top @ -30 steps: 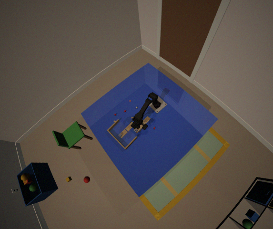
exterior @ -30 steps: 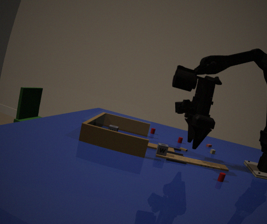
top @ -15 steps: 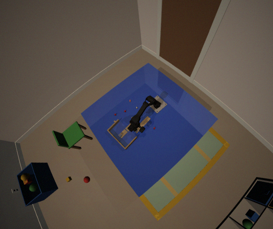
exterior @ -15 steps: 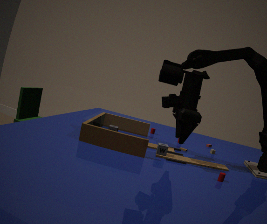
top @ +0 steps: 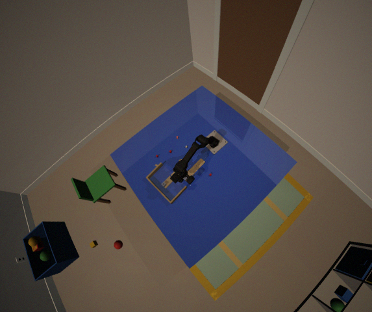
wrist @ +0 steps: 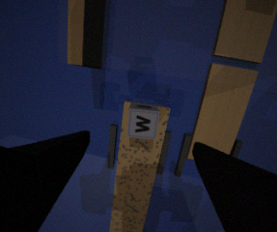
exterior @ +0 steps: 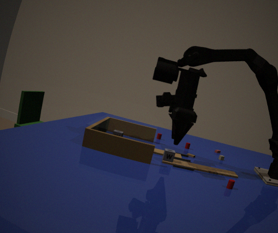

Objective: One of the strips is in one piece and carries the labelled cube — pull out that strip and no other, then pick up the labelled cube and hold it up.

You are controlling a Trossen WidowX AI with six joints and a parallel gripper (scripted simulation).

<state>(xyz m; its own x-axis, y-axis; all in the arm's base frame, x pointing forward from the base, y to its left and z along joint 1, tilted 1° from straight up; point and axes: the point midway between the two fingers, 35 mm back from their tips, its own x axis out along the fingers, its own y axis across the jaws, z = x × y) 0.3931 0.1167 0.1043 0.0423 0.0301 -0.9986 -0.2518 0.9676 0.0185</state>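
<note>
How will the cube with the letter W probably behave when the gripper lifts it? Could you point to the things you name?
The W cube (exterior: pixel 169 155) (wrist: pixel 143 124) looks rigid, with flat faces, so it probably will not bend or roll. It sits flat near the end of the speckled strip (exterior: pixel 209 169) (wrist: pixel 137 179); a sideways bump might slide it off.

On my blue surface (top: pixel 232 208) (exterior: pixel 58 195) (wrist: pixel 27 97), I see a wooden enclosure (top: pixel 159 190) (exterior: pixel 117 146) (wrist: pixel 75 34) toward nine o'clock, two red cylinders (top: pixel 157 155) (exterior: pixel 159 136) toward ten, base plate (top: pixel 214 151) (exterior: pixel 261 173) toward one.
</note>
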